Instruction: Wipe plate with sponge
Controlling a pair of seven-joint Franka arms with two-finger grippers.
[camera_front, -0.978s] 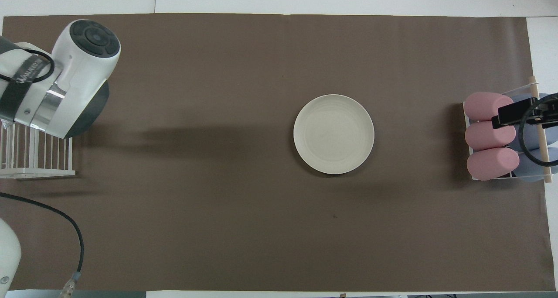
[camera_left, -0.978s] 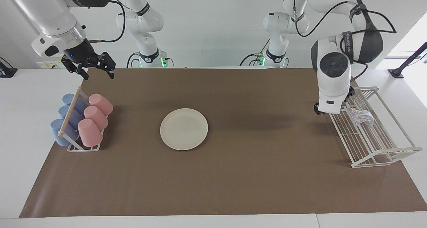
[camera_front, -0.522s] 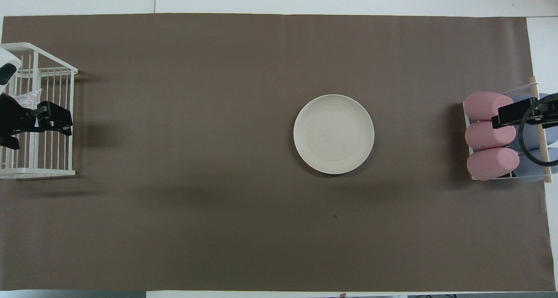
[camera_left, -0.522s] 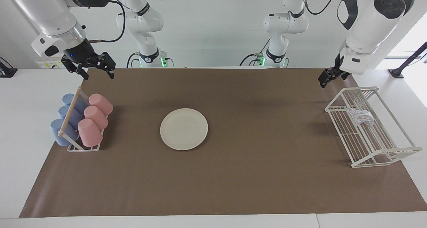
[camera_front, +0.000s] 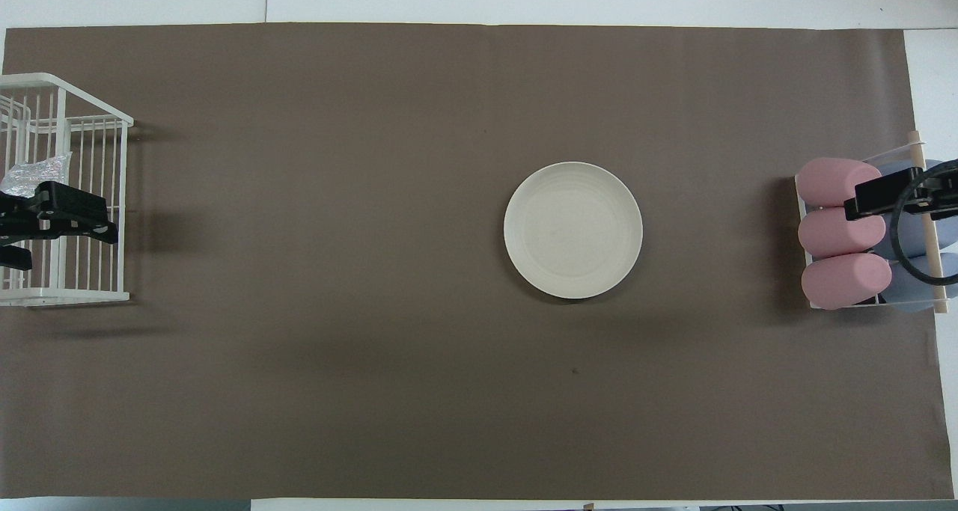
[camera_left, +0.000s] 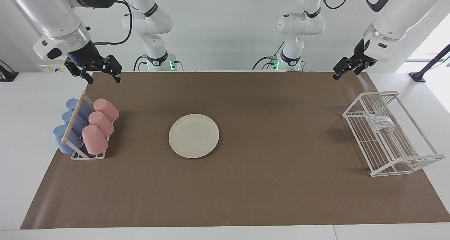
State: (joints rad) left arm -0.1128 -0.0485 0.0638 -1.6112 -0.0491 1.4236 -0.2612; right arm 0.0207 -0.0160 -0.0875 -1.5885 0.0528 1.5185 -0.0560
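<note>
The cream-white plate (camera_left: 193, 135) lies flat near the middle of the brown mat and also shows in the overhead view (camera_front: 572, 230). The silvery wrinkly sponge (camera_left: 380, 122) lies in the white wire rack (camera_left: 386, 152) at the left arm's end; it also shows in the overhead view (camera_front: 37, 173). My left gripper (camera_left: 346, 71) is open and empty, raised high over the mat's edge next to the rack, apart from the sponge. My right gripper (camera_left: 103, 79) is open and empty, waiting in the air above the cup rack.
A cup rack with a wooden bar (camera_left: 75, 117) holds pink cups (camera_left: 101, 123) and blue cups (camera_left: 72, 122) at the right arm's end. The wire rack (camera_front: 75, 294) stands on the mat's edge at the left arm's end.
The left arm has lifted up from beside the sponge in the wire rack and drawn back toward the robots, empty. The sponge stays in the rack. The right arm has not moved.
</note>
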